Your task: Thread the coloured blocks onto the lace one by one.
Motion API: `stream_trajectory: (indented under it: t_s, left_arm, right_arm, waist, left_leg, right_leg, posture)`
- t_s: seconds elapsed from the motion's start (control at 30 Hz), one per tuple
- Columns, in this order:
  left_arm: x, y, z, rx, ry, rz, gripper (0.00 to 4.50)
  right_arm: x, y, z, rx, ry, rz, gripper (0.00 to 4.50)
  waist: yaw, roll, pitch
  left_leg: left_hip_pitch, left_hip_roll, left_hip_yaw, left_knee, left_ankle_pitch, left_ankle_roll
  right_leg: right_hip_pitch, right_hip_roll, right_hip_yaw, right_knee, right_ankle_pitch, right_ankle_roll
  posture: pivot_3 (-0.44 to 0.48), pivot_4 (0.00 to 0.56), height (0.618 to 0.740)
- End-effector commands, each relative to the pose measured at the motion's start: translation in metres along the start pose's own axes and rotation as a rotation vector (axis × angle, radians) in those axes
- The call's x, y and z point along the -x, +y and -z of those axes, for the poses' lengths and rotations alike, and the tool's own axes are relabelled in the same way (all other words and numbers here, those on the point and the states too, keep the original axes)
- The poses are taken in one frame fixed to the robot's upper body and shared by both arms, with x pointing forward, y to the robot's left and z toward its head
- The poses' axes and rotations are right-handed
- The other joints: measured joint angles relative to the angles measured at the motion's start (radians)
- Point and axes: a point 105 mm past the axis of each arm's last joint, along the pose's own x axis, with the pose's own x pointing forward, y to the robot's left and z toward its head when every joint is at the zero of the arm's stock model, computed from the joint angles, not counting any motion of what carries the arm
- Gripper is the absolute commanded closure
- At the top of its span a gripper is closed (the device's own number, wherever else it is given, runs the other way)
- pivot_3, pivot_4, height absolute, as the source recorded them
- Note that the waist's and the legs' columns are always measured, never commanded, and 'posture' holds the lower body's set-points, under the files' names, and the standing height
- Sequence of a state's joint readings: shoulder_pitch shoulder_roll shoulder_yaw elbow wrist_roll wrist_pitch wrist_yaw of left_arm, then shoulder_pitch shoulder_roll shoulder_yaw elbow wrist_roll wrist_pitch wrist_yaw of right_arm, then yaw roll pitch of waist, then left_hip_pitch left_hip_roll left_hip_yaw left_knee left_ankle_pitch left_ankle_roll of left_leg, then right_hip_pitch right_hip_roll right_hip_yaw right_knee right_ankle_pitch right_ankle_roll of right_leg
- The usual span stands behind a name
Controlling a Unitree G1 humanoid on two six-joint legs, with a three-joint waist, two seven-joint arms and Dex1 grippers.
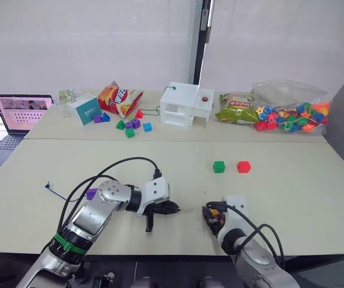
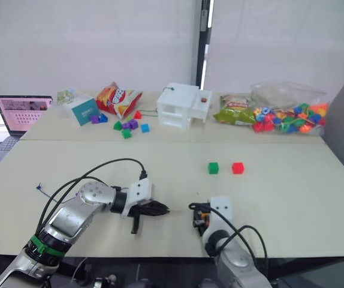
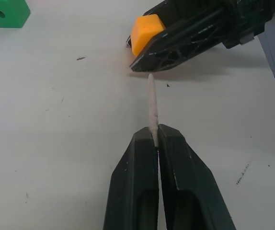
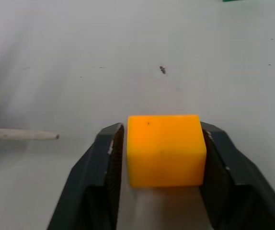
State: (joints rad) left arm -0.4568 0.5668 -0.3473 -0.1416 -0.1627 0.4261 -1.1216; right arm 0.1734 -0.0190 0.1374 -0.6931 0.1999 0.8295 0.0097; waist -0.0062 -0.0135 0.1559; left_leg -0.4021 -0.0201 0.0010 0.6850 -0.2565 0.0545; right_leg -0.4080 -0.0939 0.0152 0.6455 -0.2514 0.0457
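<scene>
We hold the pale stiff tip of the lace (image 3: 151, 103) pinched in the left claw (image 3: 157, 139), whose fingers are closed on it, and the yellow block (image 4: 166, 149) clamped in the right claw (image 4: 160, 139). Both claws sit near the front edge of the bench (image 1: 316, 198), close together, left claw (image 1: 171, 207) facing right claw (image 1: 211, 217). The relation that governs the next move: the tip's long axis points straight out of the left claw toward the right claw and ends just short of its near finger, in line with the block but with that finger between them. We cannot see the block's hole, so we judge that the block may need turning before insertion. The green block (image 1: 219, 167) and red block (image 1: 243, 167) lie side by side further back; a purple block (image 1: 91, 194) lies towards the bench's left edge. The snack bag (image 1: 119, 98) carries print we cannot read.
</scene>
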Motion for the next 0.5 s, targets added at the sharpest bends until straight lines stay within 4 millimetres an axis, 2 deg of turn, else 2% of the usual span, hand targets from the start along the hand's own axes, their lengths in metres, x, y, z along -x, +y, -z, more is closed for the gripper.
stream_trajectory:
  t_s: [0.03,0.1,0.13,0.2,0.27,0.37,0.47,0.5]
  left_arm:
    - [0.005,0.000,-0.007,-0.014,-0.023,-0.011,4.50]
    - [0.005,0.000,-0.007,-0.012,-0.021,-0.011,4.50]
    - [0.005,0.000,-0.007,-0.012,-0.020,-0.011,4.50]
    - [0.005,0.000,-0.007,-0.010,-0.020,-0.013,4.50]
    - [0.005,0.000,-0.008,-0.010,-0.019,-0.014,4.50]
    - [0.005,-0.001,-0.011,-0.010,-0.023,-0.014,4.50]
    - [0.004,-0.002,-0.013,-0.009,-0.024,-0.009,4.50]
    - [0.004,-0.003,-0.014,-0.008,-0.024,-0.005,4.50]
  right_arm:
    - [0.009,-0.009,-0.024,0.038,-0.090,-0.004,0.92]
    - [0.014,-0.010,-0.033,0.070,-0.112,-0.029,0.22]
    - [0.017,-0.010,-0.039,0.092,-0.122,-0.055,0.04]
    - [0.025,-0.011,-0.055,0.165,-0.137,-0.142,0.04]
    - [0.033,-0.006,-0.064,0.252,-0.104,-0.302,0.04]
    - [0.044,-0.001,-0.066,0.356,0.015,-0.573,0.04]
    - [0.053,-0.005,-0.066,0.420,0.128,-0.745,0.04]
    - [0.050,-0.010,-0.067,0.468,0.161,-0.787,0.04]
  waist:
    - [0.001,0.000,0.000]
    - [0.002,0.000,0.000]
    - [0.002,0.000,0.000]
    - [0.000,0.000,0.000]
    - [-0.001,0.000,0.000]
    - [0.000,0.000,0.000]
    - [0.001,0.000,0.001]
    - [0.003,-0.001,0.001]
  left_leg:
    - [0.000,0.000,0.000,0.000,0.000,0.000]
    - [-0.001,-0.001,0.000,0.000,0.000,0.000]
    - [-0.001,-0.001,0.000,0.000,0.000,0.000]
    - [-0.001,-0.001,0.000,0.000,0.000,0.000]
    - [-0.001,-0.001,0.000,0.000,0.000,0.000]
    - [0.000,0.000,-0.001,0.000,0.000,0.000]
    - [0.000,0.000,-0.001,0.000,0.000,0.001]
    - [0.000,0.000,-0.001,0.000,0.000,0.001]
  right_leg:
    - [0.000,0.000,0.000,0.000,0.000,0.000]
    - [0.000,-0.001,0.000,0.000,0.000,0.000]
    - [0.000,-0.001,0.000,0.000,0.000,0.000]
    - [-0.001,0.000,0.000,0.000,0.000,0.000]
    - [-0.001,0.000,0.000,-0.001,0.000,0.000]
    - [0.002,0.000,-0.001,-0.003,0.000,0.000]
    - [0.004,0.000,-0.002,-0.005,0.000,0.000]
    - [0.004,0.000,-0.002,-0.005,0.000,0.000]
  posture:
    - [0.000,0.150,0.740]
    - [0.000,0.150,0.740]
    - [0.000,0.150,0.740]
    - [0.000,0.150,0.740]
    - [0.000,0.150,0.740]
    - [0.000,0.150,0.740]
    - [0.000,0.150,0.740]
    - [0.000,0.150,0.740]
